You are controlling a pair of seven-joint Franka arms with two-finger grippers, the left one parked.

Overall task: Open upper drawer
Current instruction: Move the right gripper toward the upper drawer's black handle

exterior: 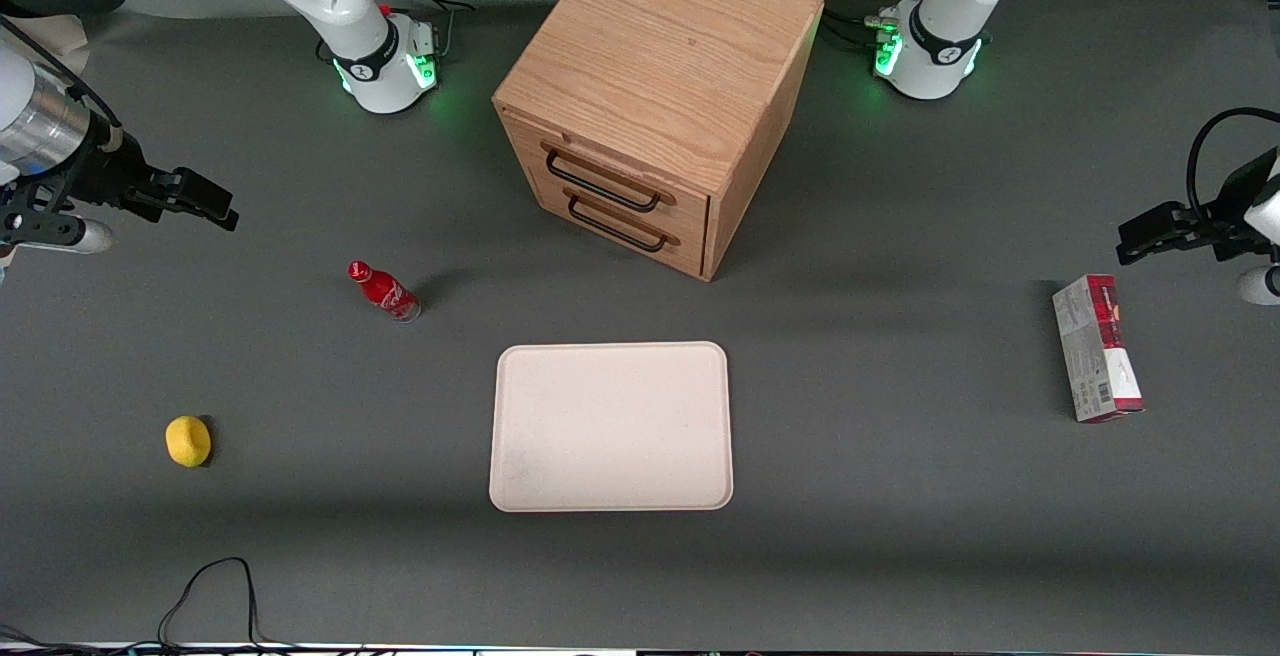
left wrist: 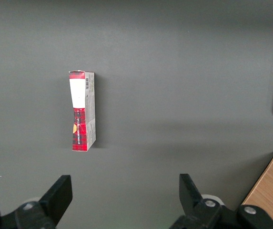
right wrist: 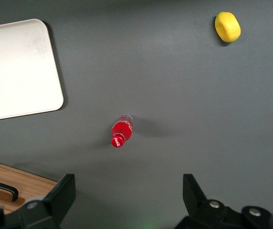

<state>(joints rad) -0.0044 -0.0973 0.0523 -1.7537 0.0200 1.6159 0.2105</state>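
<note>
The upper drawer (exterior: 610, 174) is shut flush in the face of the oak cabinet (exterior: 660, 66), its thin black bar handle (exterior: 603, 181) untouched, and it sits well apart from the gripper (exterior: 222, 210), toward the middle of the table and slightly farther from the front camera. The gripper hangs above the working arm's end of the dark grey table (exterior: 900, 496), its two black fingers (right wrist: 62, 193) spread wide with nothing between them and nothing touched; in the right wrist view the gap between them frames bare tabletop. The right arm (exterior: 40, 126) reaches in high from that end of the table, the gripper pointing nearly straight down. Counted from largest to smallest: one cabinet with two drawers, the lower drawer (exterior: 630, 226) directly under the upper one with its own black handle, also shut; one pale rectangular tray (exterior: 520, 476), nearer to the front camera than the cabinet and well apart from the gripper; one red and white carton (exterior: 1097, 348) lying toward the parked arm's end of the table; one red soda bottle (exterior: 383, 290) standing upright, near the gripper and nearer to the front camera than it; and one lemon (exterior: 188, 440), nearer still to the front camera.
</note>
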